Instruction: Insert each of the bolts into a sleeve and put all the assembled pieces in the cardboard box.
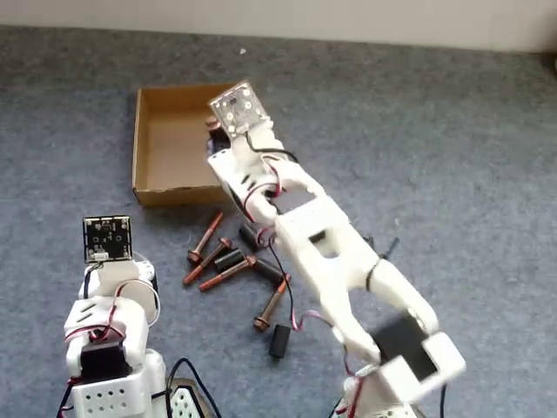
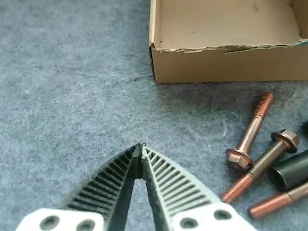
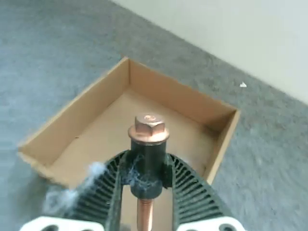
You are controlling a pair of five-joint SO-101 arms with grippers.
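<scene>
My right gripper (image 3: 146, 161) is shut on a black sleeve (image 3: 146, 163) with a copper bolt (image 3: 149, 129) pushed through it, head up. It hangs above the open cardboard box (image 3: 183, 85). In the high view that arm reaches over the box's (image 1: 137, 148) right side. My left gripper (image 2: 140, 149) is shut on nothing, low over the carpet short of the box's near wall (image 2: 226, 65). Loose bolts (image 2: 250, 132) (image 2: 262, 163) and a black sleeve (image 2: 291, 171) lie just beside it. In the high view several bolts (image 1: 207, 237) and sleeves (image 1: 228, 259) are scattered below the box.
Grey carpet covers the whole work area. One sleeve (image 1: 278, 340) and a bolt (image 1: 271, 305) lie nearer the arms' bases, partly under the right arm's cables. A pale wall runs along the far edge.
</scene>
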